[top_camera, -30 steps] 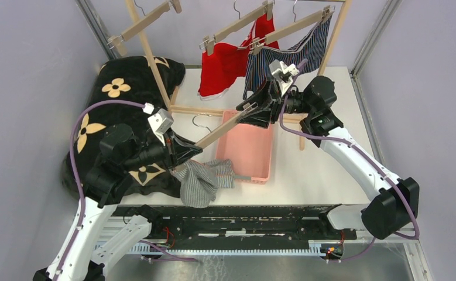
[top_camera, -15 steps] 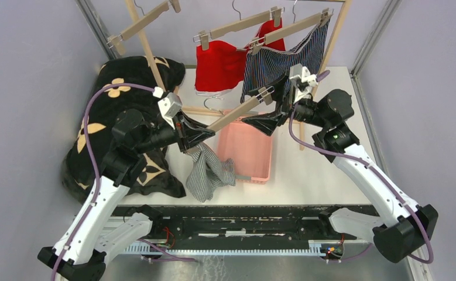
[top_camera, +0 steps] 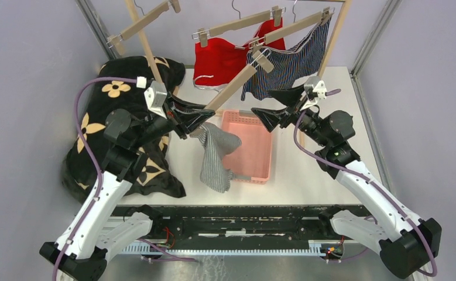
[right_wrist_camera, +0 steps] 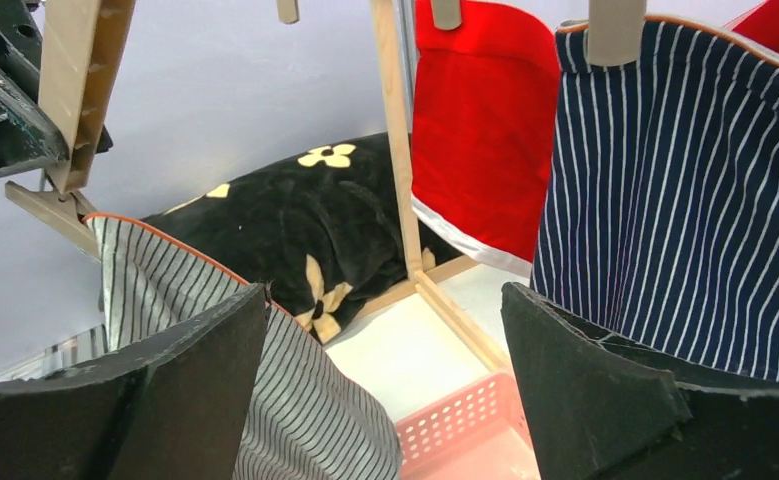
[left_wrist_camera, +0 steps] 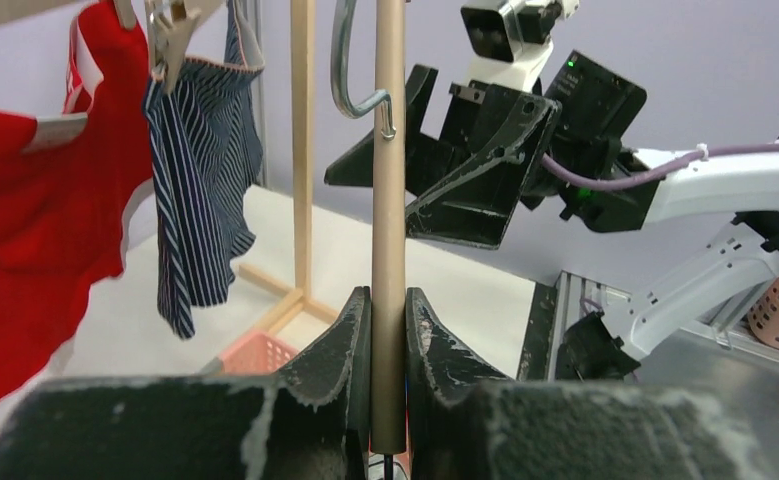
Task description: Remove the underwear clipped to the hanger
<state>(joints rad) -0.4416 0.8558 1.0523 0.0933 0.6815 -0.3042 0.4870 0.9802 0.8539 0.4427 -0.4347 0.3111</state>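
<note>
Two tools meet mid-frame in the top view. The left tool (top_camera: 193, 120) is clenched on the bar of a wooden hanger (top_camera: 237, 82), which slants toward the upper centre. The grey-and-white striped briefs (top_camera: 213, 155) hang from the clip at its lower end, just beside that tool, drooping by the left edge of the pink basket (top_camera: 254, 146). The right tool (top_camera: 275, 107) is spread wide and grasps nothing, right of the hanger. Along the top of the frame, the red briefs (top_camera: 219, 58) and dark blue boxers (top_camera: 290, 61) hang clipped on their own hangers. At the left, a black blanket (top_camera: 108, 117) lies on the white surface (top_camera: 331, 146).
</note>
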